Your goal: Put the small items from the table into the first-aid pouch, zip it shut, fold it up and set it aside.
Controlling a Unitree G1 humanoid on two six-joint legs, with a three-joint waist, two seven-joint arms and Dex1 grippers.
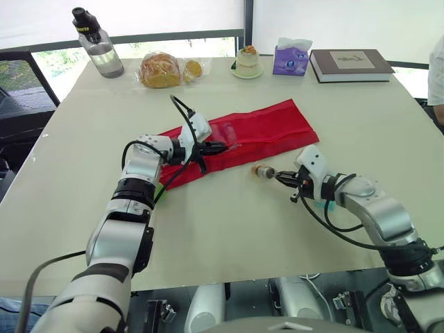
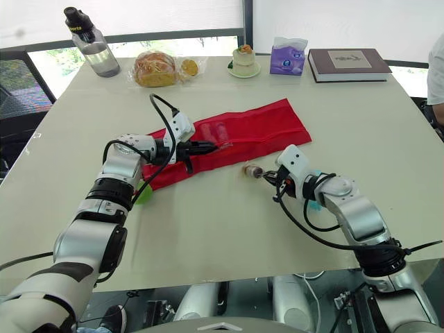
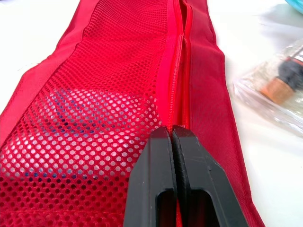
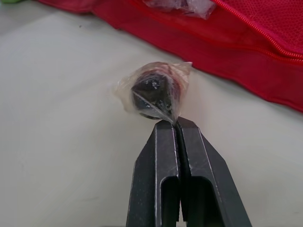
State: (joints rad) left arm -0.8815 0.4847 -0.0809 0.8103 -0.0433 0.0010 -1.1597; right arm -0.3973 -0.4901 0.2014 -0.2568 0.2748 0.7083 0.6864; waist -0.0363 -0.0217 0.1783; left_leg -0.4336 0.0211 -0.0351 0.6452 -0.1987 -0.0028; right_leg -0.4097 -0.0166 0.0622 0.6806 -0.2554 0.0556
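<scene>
Two tools, one red pouch, a few loose items.
Head view: one red pouch (image 1: pixel 270 125) lies flat and unfolded on the table (image 1: pixel 229 229), with one clear packet (image 1: pixel 225 130) in its mesh pocket. One small plastic-wrapped item (image 1: pixel 262 171) sits near the pouch's front edge, not touching it. The left tool (image 1: pixel 220 147) rests on the pouch near its middle, and the right tool (image 1: pixel 279 176) is at the wrapped item. Left wrist view: the two fingers are pressed together, pinching the pouch along its zip line, and something pale with blue shows behind the mesh. Right wrist view: the fingers are closed tight on a corner of the wrapper, and the item rests on the table.
</scene>
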